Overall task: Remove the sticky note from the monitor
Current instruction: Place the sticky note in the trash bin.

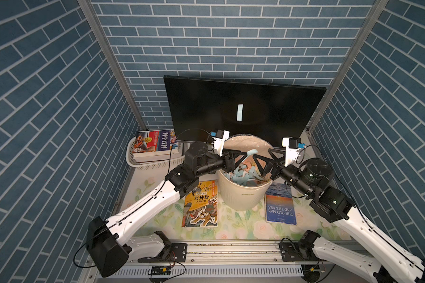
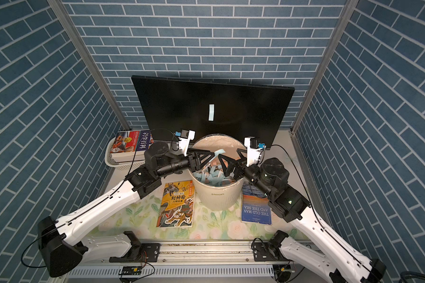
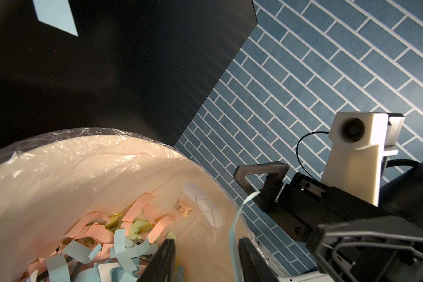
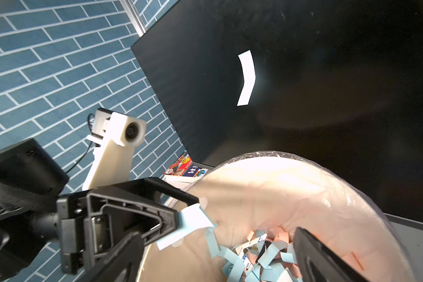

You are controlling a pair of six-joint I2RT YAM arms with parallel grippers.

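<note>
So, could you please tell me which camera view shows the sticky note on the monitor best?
The right wrist view: the sticky note appears whole and large on the monitor. Both top views show it whole but small; the left wrist view crops it.

Round cream plastic bin [image 1: 243, 196] stands just before wide glossy black monitor [image 1: 206, 105], masking its lower middle. Screen above bin rim unobstructed. White lattice basket of books [image 1: 152, 166] crowds monitor's left lower corner.
</note>
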